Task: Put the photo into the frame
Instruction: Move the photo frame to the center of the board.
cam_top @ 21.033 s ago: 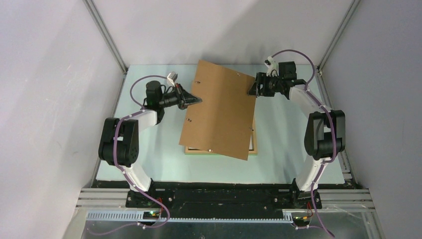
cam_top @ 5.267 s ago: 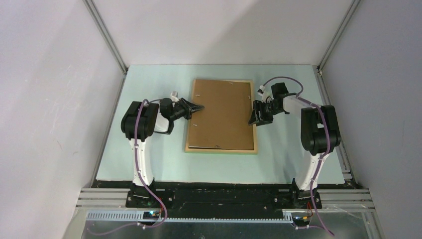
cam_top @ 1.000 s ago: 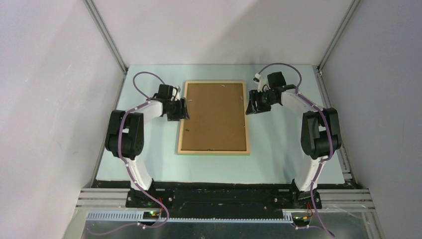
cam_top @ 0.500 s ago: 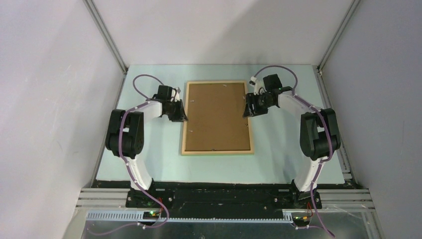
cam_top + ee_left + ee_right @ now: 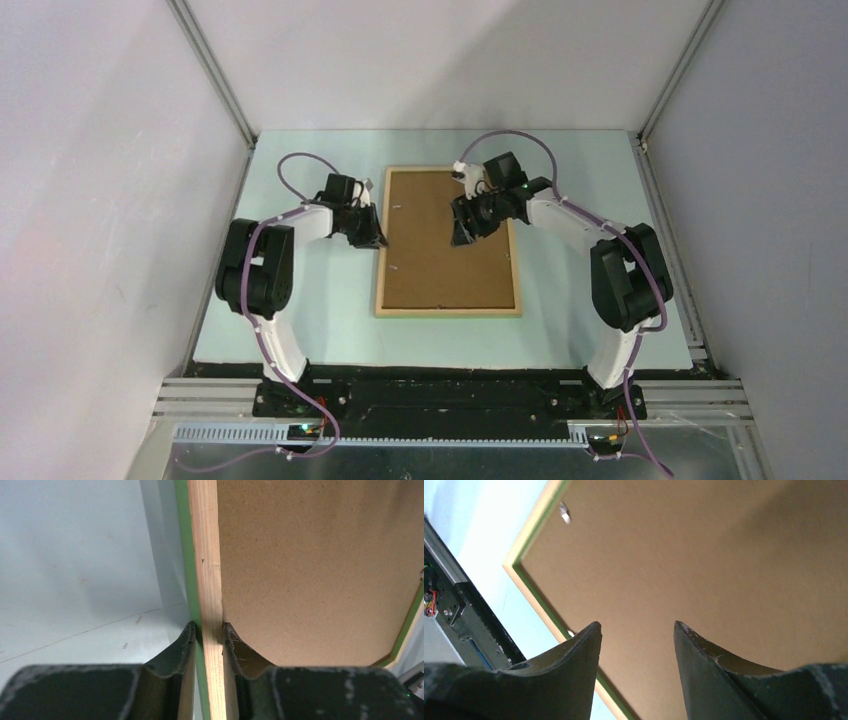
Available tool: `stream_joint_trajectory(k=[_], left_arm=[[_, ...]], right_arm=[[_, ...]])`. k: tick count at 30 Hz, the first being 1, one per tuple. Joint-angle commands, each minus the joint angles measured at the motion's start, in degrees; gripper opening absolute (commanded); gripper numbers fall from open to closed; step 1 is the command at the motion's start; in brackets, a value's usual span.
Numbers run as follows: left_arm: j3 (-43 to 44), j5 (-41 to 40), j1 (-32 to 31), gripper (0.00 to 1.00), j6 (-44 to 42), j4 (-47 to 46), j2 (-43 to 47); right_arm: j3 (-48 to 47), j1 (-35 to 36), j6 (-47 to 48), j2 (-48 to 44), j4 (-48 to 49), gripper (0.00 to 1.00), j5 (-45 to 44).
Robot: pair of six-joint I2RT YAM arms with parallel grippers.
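The rectangular pale-wood frame [image 5: 450,311], green-faced, is sitting slightly further right than 0.5 seconds ago, back up on the table [image 5: 320,330]. The right tool [image 5: 637,625] is hanging released over the brown cardboard backing board [image 5: 440,265] seated inside. No photo is showing; probably only securing is remaining. The left tool [image 5: 208,628] is clenching the frame's left rail.

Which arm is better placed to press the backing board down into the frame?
Right, likely. The right gripper, open, hangs over the backing board; the left gripper is clamped on the frame.
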State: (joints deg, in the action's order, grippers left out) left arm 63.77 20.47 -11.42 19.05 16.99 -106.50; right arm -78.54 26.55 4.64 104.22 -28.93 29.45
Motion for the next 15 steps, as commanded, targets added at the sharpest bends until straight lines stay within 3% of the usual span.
stream_joint_trajectory(k=[1,15], left_arm=[[-1.41,7.01,-2.34,0.0,2.79,0.58,-1.08],[-5.35,11.42,-3.54,0.0,11.56,-6.2,-3.4]], right_arm=[[-5.16,1.79,2.3,1.97,0.92,0.6,0.86],[-8.01,12.17,3.09,8.51,0.66,0.59,-4.13]])
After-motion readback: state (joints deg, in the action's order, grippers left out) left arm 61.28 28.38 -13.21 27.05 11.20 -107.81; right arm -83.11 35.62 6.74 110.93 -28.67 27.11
